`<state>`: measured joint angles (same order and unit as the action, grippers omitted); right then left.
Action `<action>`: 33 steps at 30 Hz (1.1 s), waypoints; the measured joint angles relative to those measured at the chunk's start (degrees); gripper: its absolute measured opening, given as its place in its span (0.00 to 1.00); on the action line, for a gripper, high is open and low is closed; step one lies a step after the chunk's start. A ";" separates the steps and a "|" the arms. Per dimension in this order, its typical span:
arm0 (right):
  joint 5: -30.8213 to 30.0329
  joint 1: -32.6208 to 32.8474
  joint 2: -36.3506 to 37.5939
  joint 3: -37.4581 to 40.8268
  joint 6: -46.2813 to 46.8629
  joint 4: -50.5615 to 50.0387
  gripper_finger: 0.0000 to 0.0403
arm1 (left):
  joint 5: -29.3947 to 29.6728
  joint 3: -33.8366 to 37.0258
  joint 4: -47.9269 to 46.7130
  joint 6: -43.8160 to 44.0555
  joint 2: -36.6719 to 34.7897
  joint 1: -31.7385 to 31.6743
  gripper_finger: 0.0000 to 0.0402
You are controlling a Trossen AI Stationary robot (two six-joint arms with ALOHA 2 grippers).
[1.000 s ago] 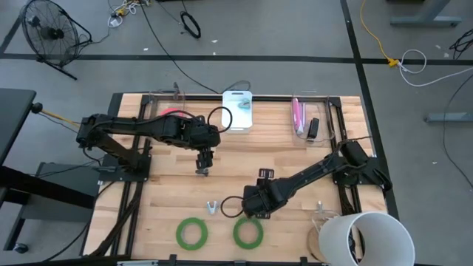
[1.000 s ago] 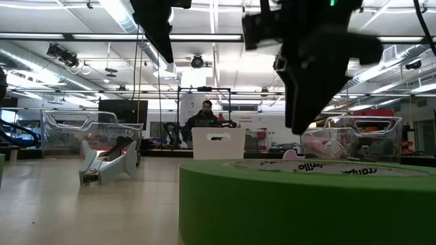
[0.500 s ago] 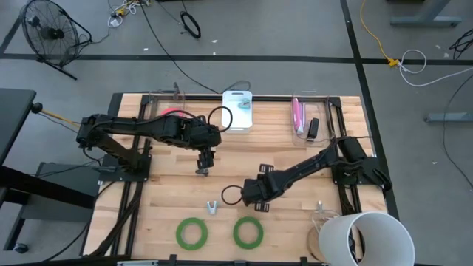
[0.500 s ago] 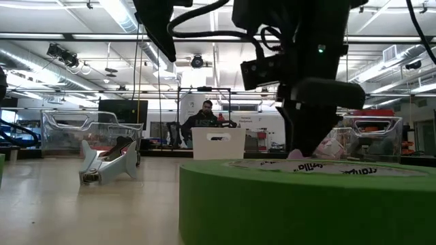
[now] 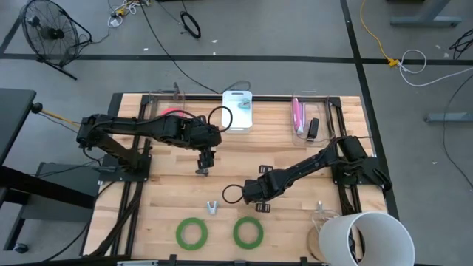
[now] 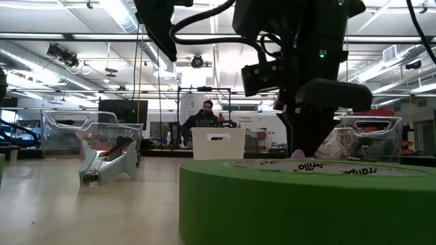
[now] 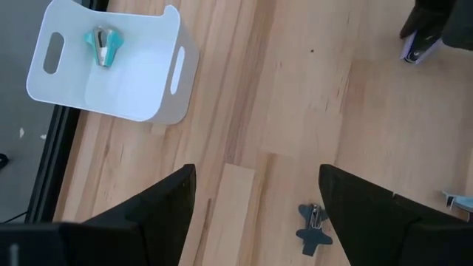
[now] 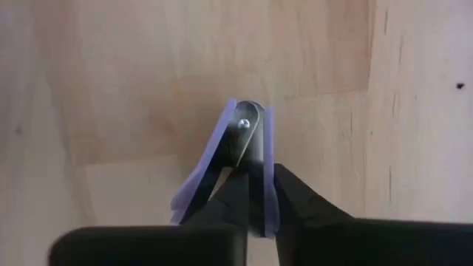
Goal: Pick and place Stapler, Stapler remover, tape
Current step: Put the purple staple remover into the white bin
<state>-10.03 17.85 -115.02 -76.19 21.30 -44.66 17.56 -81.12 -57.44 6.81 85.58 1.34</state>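
My right gripper [image 5: 255,194] is shut on a lavender stapler remover [image 8: 246,151] at the table's middle, just beyond the right green tape [image 5: 248,232]. A second green tape [image 5: 192,233] lies to its left, both flat on the table near the front edge. A pale stapler remover [image 5: 213,207] lies between them and the grippers. My left gripper [image 5: 202,164] hangs open above a dark blue stapler remover [image 7: 313,226]. A red-pink tape [image 5: 174,113] and a pink stapler [image 5: 298,115] lie at the back. My right gripper pinches the lavender stapler remover between its two fingers [image 8: 295,193], on one of the two flat sides [image 8: 260,177] below the riveted end [image 8: 244,123]. The fingers come from above, pointing down. The remover is still on the wood.
A white bin [image 5: 238,109] at the back middle holds a teal stapler remover [image 7: 103,44]. A white bucket [image 5: 366,238] stands at the front right corner. A black item [image 5: 313,128] lies beside the pink stapler. Bare wood lies between the two grippers.
My right gripper has gone from over the right green tape toward the table's far edge and come down onto the lavender stapler remover. My left arm has kept still.
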 joint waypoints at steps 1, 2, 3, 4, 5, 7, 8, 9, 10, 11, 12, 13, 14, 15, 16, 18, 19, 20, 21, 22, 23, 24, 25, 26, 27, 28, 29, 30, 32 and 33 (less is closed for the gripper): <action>0.17 0.00 -0.07 -0.39 -0.58 -0.30 0.05 | 0.00 0.00 0.07 0.00 0.00 0.00 0.72; 0.39 -0.02 -0.17 -0.89 -0.75 -0.77 0.06 | 0.00 0.00 0.10 0.00 0.00 0.00 0.72; 0.61 -0.17 -0.20 -1.51 -0.84 -1.55 0.08 | 0.00 0.00 0.11 -0.02 0.00 0.00 0.72; 0.59 -0.22 -0.24 -2.25 -0.86 -2.84 0.08 | 0.00 0.00 0.12 -0.02 0.00 0.00 0.72; 0.55 -0.31 -0.24 -3.13 -1.09 -4.45 0.09 | 0.00 0.00 0.13 -0.02 0.00 0.00 0.72; -0.37 -0.46 -0.24 -4.87 -1.78 -7.99 0.07 | 0.00 0.00 0.14 -0.04 0.00 0.00 0.72; -1.05 -0.54 -0.24 -5.82 -2.11 -9.90 0.06 | 0.00 0.00 0.14 -0.04 0.00 0.00 0.72; -1.54 -0.63 -0.24 -6.78 -2.36 -11.69 0.06 | 0.00 0.00 0.14 -0.05 0.00 0.00 0.72; -1.80 -0.77 -0.24 -7.74 -2.51 -13.01 0.05 | 0.00 0.00 0.14 -0.07 0.00 0.00 0.72; -1.78 -0.95 -0.24 -8.79 -2.56 -14.15 0.05 | 0.00 0.00 0.15 -0.07 0.00 0.00 0.72; -1.91 -1.02 -0.24 -9.74 -2.56 -15.23 0.05 | -0.02 0.00 0.15 -0.07 0.00 0.00 0.72; -1.89 -1.08 -0.24 -10.74 -2.57 -16.66 0.05 | 0.00 0.00 0.17 -0.07 0.00 0.00 0.72; -1.91 -1.15 -0.24 -11.75 -2.89 -18.08 0.05 | 0.00 0.00 0.17 -0.07 0.00 0.00 0.72; -1.99 -1.18 -0.24 -12.70 -3.31 -19.32 0.05 | -0.01 0.00 0.17 -0.09 0.00 0.00 0.72; -2.06 -1.18 -0.24 -13.70 -3.76 -20.52 0.05 | -0.02 0.00 0.18 -0.11 0.00 0.00 0.72; -2.14 -1.18 -0.24 -16.09 -4.31 -23.82 0.05 | -0.01 0.00 0.18 -0.11 0.00 0.01 0.72; -2.65 -1.16 -0.24 -17.49 -4.43 -25.64 0.05 | 0.00 0.00 0.19 -0.11 0.00 0.00 0.72; -3.21 -1.16 -0.24 -19.03 -4.65 -27.44 0.06 | 0.00 0.00 0.19 -0.11 0.00 0.00 0.72; -3.77 -1.16 -0.24 -20.66 -5.11 -29.35 0.06 | 0.00 0.00 0.19 -0.11 0.00 0.00 0.72; -4.73 -1.14 -0.24 -22.21 -5.33 -31.36 0.06 | 0.00 0.00 0.19 -0.11 0.00 0.00 0.72; -5.71 -1.14 -0.24 -23.99 -5.33 -33.28 0.06 | 0.00 0.00 0.19 -0.11 0.00 0.00 0.72; -6.64 -1.20 -0.24 -25.83 -5.31 -34.97 0.06 | 0.00 0.00 0.19 -0.11 0.00 0.02 0.72; -7.40 -1.22 -0.24 -27.61 -5.32 -36.35 0.06 | 0.00 0.00 0.19 -0.11 0.00 0.00 0.72; -7.85 -1.26 -0.24 -29.43 -5.36 -37.76 0.06 | -0.01 0.00 0.19 -0.11 0.00 0.01 0.72; -8.30 -1.31 -0.24 -31.14 -5.36 -39.06 0.06 | -0.02 0.00 0.19 -0.11 0.00 0.00 0.72; -8.79 -1.34 -0.24 -32.87 -5.37 -40.21 0.06 | -0.01 0.00 0.19 -0.11 0.00 0.00 0.72; -9.03 -1.41 -0.24 -34.49 -5.44 -41.23 0.06 | -0.02 0.00 0.19 -0.11 0.00 0.00 0.72; -9.03 -1.51 -0.24 -36.16 -5.74 -42.39 0.06 | -0.02 0.00 0.19 -0.11 0.00 0.00 0.72; -9.04 -1.75 -0.24 -39.15 -5.84 -44.46 0.06 | -0.01 0.00 0.19 -0.11 0.00 0.00 0.72; -9.06 -1.96 -0.24 -40.63 -5.85 -45.34 0.06 | -0.02 0.00 0.19 -0.11 0.00 0.00 0.72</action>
<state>-19.09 15.89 -115.26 -116.82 15.44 -90.00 17.54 -81.12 -57.25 6.70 85.58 1.34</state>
